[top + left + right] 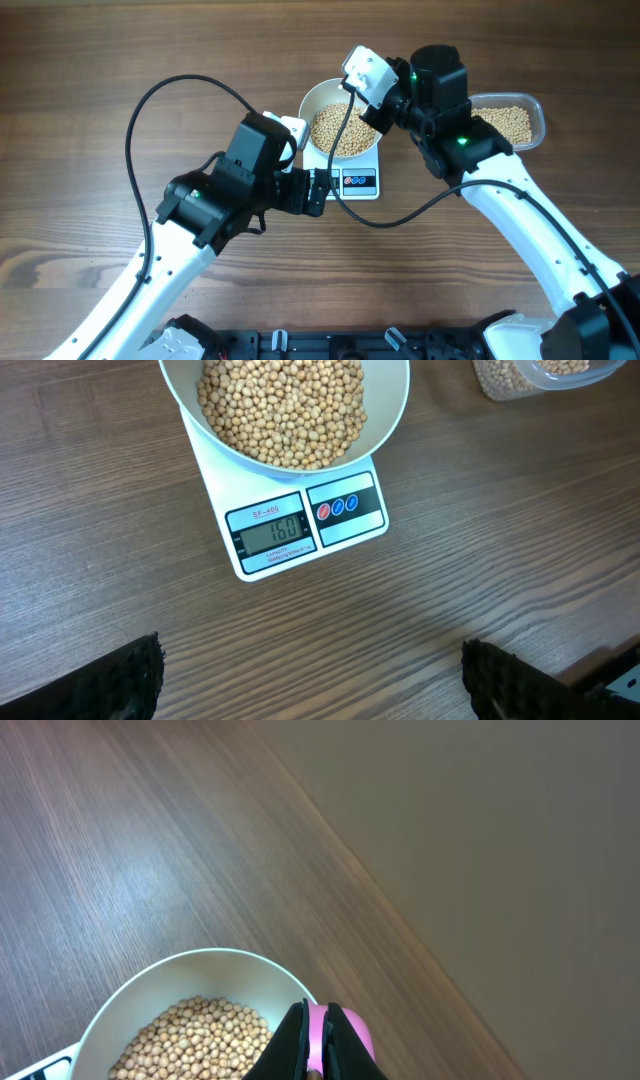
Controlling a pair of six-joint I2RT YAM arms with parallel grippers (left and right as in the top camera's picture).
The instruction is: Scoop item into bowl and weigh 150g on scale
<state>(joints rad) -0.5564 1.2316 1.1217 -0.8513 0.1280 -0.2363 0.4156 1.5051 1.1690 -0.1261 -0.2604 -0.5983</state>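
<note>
The white bowl (312, 100) stands on the white scale (358, 183), filled with beige beans (340, 130). In the left wrist view the beans (285, 405) heap inside the bowl (390, 415), and the display of the scale (300, 530) reads about 160. My left gripper (312, 680) is open just in front of the scale with nothing between its fingers (120, 680). My right gripper (318, 1025) is shut on a pink scoop (350, 1030) at the right rim of the bowl (200, 975). The scoop's cup is hidden.
A clear plastic tub (515, 122) with more beans sits to the right of the bowl, behind the right arm; it also shows as the tub (530, 375) at the top right of the left wrist view. A black cable (390, 220) loops over the table in front of the scale.
</note>
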